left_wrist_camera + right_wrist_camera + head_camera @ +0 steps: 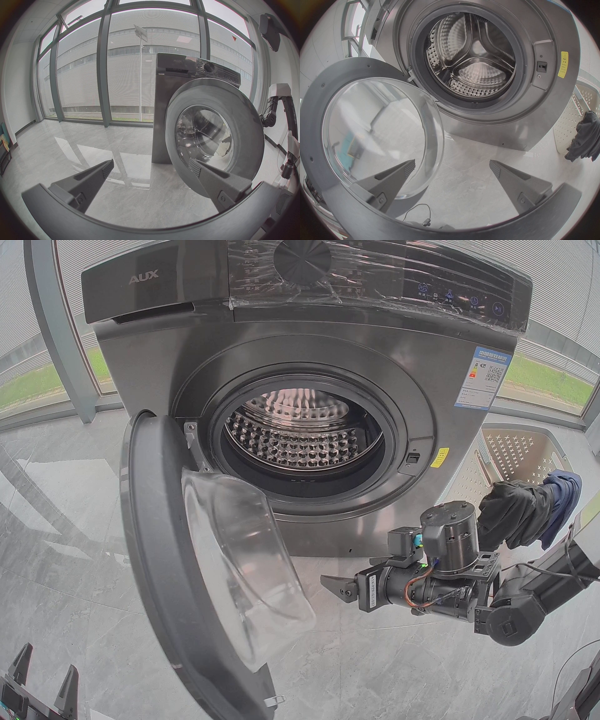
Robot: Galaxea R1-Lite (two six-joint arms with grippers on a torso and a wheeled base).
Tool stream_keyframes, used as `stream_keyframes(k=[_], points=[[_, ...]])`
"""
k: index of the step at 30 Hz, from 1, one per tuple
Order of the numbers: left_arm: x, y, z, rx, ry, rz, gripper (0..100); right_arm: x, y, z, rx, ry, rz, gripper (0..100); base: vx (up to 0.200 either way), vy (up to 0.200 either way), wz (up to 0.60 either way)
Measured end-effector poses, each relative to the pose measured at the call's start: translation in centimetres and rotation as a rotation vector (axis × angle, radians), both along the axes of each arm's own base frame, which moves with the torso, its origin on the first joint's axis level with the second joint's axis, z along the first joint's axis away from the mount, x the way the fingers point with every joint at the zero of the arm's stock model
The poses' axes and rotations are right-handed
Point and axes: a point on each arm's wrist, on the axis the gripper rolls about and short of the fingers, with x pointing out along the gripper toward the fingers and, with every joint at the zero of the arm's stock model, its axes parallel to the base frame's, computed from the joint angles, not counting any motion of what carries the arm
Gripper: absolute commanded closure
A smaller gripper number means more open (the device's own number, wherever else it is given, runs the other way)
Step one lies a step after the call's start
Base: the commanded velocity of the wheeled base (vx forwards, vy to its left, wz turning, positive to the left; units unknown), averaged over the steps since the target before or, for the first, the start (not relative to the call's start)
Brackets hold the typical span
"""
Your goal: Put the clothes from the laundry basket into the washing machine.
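Left gripper point(49, 659), near left: jaws wide, empty. Washer point(350, 346) door point(156, 540) stands open to the left. Right gripper point(334, 587), low before the washer's right side: jaws wide, empty. Clothes point(515, 512) drape over the basket point(519, 452) rim, right of the washer.

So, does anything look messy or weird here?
A little. Dark clothes and a blue one hang over the rim of the laundry basket instead of lying inside. Crinkly plastic film also covers the control panel of the washing machine. Nothing looks spilled or broken.
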Motion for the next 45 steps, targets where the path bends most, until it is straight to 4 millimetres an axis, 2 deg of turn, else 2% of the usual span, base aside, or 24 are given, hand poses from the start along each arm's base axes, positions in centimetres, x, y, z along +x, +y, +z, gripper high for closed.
stream_keyframes(k=[3,11,21,27,32,38,45], points=[[0.0,0.0,0.0,0.000,0.000,0.000,0,0.2,0.0,0.2,0.006,-0.007,-0.006,0,0.000,0.000,0.00],[0.0,0.0,0.0,0.000,0.000,0.000,0,1.0,0.6,-0.2,0.004,-0.021,-0.029,0,-0.200,0.000,0.00],[0.0,0.0,0.0,0.000,-0.001,0.000,0,1.2,3.4,-1.1,0.037,-0.041,0.005,0,-0.020,0.000,0.00],[0.0,0.0,0.0,0.000,0.000,0.000,0,0.4,5.4,-1.5,0.061,-0.034,0.047,0,0.000,0.000,0.00],[0.0,0.0,0.0,0.000,0.000,0.000,0,0.4,6.1,-1.2,0.089,-0.047,0.057,0,-0.080,0.000,0.00],[0.0,0.0,0.0,0.001,0.000,0.000,0,1.5,6.0,-0.8,0.104,-0.066,0.035,0,-0.133,0.000,0.00],[0.0,0.0,0.0,0.000,0.000,0.000,0,2.7,7.1,-1.8,0.108,-0.071,0.035,0,0.000,0.000,0.00]])
